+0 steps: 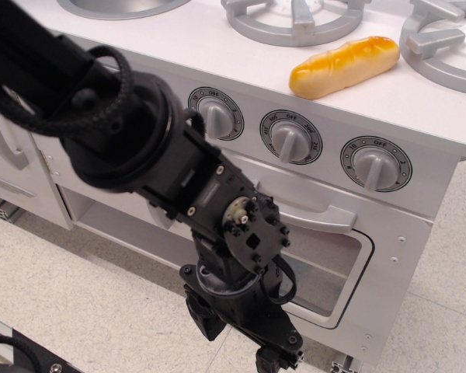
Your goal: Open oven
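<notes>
The light grey toy oven point(388, 256) fills the right half of the view. Its door has a clear rounded window point(330, 272) and a horizontal grey bar handle point(320, 218), under three round dials point(292, 138). The door looks shut on its right side; its left part is hidden behind my arm. My black gripper point(241, 338) hangs low in front of the door's lower left, below the handle. Its fingers point(203, 314) stand apart and hold nothing.
A toy bread roll point(344, 66) lies on the stovetop between two grey burners point(295, 19). A sink point(120, 6) is at the top left. A cabinet door with a curved handle point(9, 144) stands at the left. A speckled floor point(78, 311) lies below.
</notes>
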Controlling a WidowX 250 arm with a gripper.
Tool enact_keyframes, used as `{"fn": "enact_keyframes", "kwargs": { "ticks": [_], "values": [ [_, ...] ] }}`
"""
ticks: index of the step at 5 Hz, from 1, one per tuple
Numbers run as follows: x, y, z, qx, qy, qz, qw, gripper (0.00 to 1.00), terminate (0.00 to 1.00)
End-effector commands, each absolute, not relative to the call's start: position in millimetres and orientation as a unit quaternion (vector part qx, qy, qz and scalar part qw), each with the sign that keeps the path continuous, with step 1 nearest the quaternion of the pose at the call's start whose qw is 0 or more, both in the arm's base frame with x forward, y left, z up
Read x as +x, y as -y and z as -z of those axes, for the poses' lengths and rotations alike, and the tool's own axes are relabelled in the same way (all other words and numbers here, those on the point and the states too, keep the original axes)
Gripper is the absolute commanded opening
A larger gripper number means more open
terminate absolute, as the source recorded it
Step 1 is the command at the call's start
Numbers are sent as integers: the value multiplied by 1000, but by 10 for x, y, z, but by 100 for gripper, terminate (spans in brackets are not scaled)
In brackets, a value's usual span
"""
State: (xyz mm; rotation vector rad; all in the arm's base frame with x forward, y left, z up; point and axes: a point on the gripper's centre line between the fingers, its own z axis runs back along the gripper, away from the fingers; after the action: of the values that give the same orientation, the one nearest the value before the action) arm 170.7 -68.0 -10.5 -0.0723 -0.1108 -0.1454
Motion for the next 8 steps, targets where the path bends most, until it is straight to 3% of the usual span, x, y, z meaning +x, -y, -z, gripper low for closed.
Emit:
{"fn": "enact_keyframes", "kwargs": {
  "ticks": [1,3,4,6,8],
  "values": [
    [1707,680,105,-36,55,73,995,100,0],
    [2112,601,-118,-53,161,-68,983,100,0],
    [2191,485,-210,-48,209,-189,958,100,0],
    [2396,200,-94,-111,159,-448,873,100,0],
    [2562,115,-64,-177,129,-580,784,100,0]
  ]
}}
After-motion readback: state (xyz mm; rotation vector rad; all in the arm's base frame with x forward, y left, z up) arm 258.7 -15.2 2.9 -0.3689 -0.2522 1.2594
